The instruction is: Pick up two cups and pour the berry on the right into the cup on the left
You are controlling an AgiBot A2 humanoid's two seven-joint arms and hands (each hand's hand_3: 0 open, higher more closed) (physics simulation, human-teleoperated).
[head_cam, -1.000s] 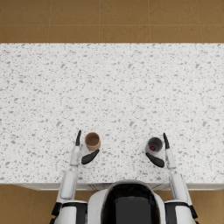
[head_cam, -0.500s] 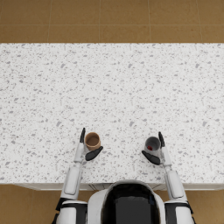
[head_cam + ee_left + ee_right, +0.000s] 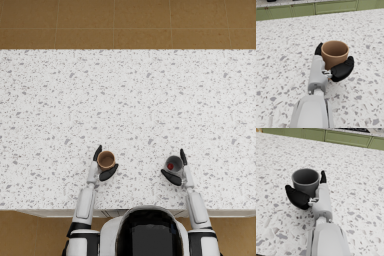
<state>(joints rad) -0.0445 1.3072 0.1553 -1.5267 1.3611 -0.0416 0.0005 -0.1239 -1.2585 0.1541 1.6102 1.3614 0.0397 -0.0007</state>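
A brown cup (image 3: 106, 160) stands upright on the speckled counter (image 3: 130, 100) near its front edge, and it looks empty (image 3: 334, 51). My left hand (image 3: 100, 166) grips it, thumb across the near side and fingers (image 3: 318, 49) behind it. To the right stands a dark grey cup (image 3: 174, 163) with a red berry (image 3: 170, 166) inside. My right hand (image 3: 177, 170) is around this cup (image 3: 305, 181) but still open, thumb in front and fingers (image 3: 323, 176) straight along the right side. The right wrist view hides the berry. Both cups rest on the counter.
The counter's front edge (image 3: 130, 211) runs just below both hands. Brown floor (image 3: 130, 22) lies beyond the far edge. Green cabinet fronts (image 3: 306, 8) show past the counter in the wrist views.
Both hands have moved inward, but only the left has closed around its cup. The cups stay upright in nearly the same spots.
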